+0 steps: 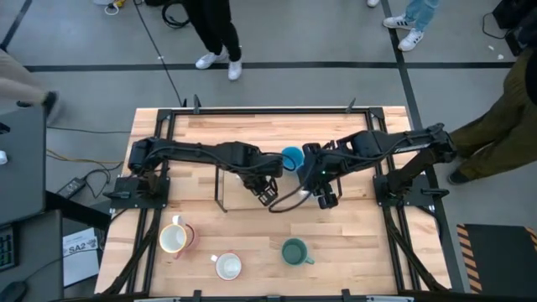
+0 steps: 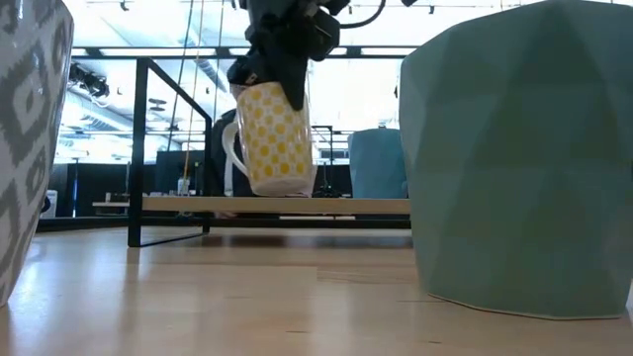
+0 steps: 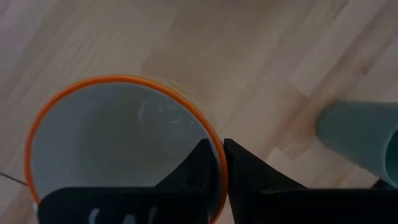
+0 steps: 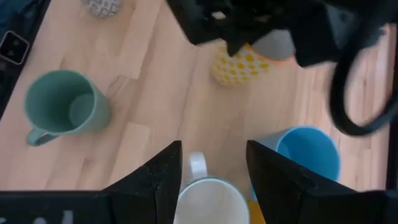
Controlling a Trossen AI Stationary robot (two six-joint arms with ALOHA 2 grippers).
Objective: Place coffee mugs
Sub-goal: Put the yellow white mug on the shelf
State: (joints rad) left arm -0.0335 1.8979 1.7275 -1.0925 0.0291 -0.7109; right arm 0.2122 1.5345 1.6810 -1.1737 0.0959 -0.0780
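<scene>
Our left arm reaches to mid-surface, its left hand (image 1: 267,191) pointed down with fingers (image 3: 239,165) pinched nearly together; our right arm reaches in opposite, its right hand (image 1: 327,200) with fingers (image 4: 155,174) spread apart

A yellow mug with dots (image 2: 275,138) and an orange rim hung tilted in the air above the table, with its white handle to one side. A blue mug (image 1: 291,158) stood upright near the middle of the table. A green mug (image 1: 294,252) stood near the front, open side up, with its handle sticking out. A white mug (image 1: 228,266) stood next to it. Another white mug with a red side (image 1: 174,238) stood further along that front row.
</scene>
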